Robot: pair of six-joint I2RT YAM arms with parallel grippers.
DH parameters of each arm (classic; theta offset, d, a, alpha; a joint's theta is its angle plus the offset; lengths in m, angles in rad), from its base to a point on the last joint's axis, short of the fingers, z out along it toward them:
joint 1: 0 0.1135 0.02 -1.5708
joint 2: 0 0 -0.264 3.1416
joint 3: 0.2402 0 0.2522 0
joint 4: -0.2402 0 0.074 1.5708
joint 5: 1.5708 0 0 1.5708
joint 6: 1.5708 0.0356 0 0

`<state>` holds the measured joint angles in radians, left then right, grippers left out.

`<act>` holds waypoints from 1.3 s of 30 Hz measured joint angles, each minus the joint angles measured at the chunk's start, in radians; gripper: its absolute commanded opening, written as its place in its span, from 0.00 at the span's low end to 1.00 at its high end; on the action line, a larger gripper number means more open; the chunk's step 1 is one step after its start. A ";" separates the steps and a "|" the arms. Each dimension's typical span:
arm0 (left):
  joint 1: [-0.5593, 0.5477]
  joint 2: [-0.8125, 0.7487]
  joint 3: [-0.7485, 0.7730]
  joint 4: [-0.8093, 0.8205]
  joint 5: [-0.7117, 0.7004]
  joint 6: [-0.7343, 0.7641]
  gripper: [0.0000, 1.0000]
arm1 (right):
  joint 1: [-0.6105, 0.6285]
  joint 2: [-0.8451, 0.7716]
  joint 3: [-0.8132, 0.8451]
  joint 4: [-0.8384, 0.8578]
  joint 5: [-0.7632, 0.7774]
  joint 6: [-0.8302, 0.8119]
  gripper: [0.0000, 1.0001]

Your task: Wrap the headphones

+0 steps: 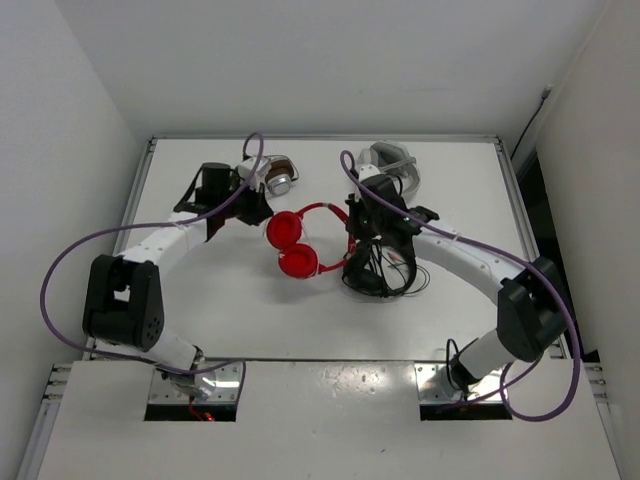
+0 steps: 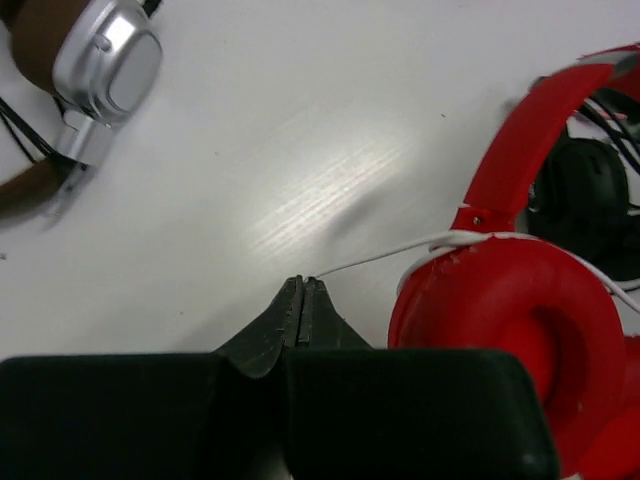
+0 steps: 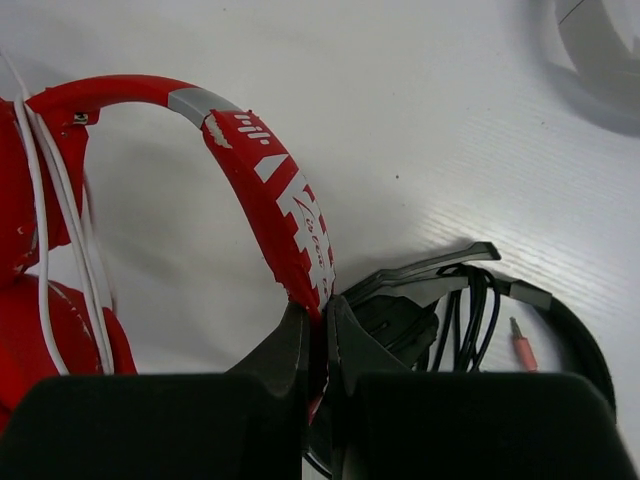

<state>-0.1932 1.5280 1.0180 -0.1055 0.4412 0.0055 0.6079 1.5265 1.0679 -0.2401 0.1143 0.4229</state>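
The red headphones (image 1: 297,243) are held up above mid-table, their ear cups side by side. My right gripper (image 3: 320,312) is shut on the red headband (image 3: 290,210), seen from above near the band's right end (image 1: 352,222). My left gripper (image 2: 302,285) is shut on the thin white cable (image 2: 380,255), which runs taut from the fingertips to the near red ear cup (image 2: 515,320) and loops over it. Several cable turns (image 3: 60,220) cross between the cups in the right wrist view. From above, the left gripper (image 1: 256,207) sits just left of the cups.
Black headphones with a black cable (image 1: 375,270) lie under my right gripper; they also show in the right wrist view (image 3: 470,310). Brown-and-silver headphones (image 1: 277,178) lie behind the left gripper and appear in the left wrist view (image 2: 95,70). White-grey headphones (image 1: 395,162) sit at the back right.
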 measured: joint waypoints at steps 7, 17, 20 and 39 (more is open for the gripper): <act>0.140 -0.016 -0.114 -0.022 0.253 -0.057 0.00 | 0.012 0.104 0.048 -0.041 -0.066 0.063 0.00; 0.261 0.037 -0.191 -0.085 0.416 -0.057 0.00 | 0.089 0.299 0.232 -0.077 -0.051 0.208 0.00; 0.296 0.087 -0.202 -0.088 0.436 -0.047 0.00 | 0.111 0.377 0.304 -0.108 -0.017 0.250 0.00; 0.467 0.300 -0.173 -0.072 0.421 -0.011 0.17 | 0.178 0.749 0.615 -0.202 0.097 0.395 0.00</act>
<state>0.2741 1.8278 0.8452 -0.1772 0.8619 -0.0059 0.7860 2.2753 1.6825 -0.4419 0.2111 0.8181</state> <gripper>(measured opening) 0.129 0.024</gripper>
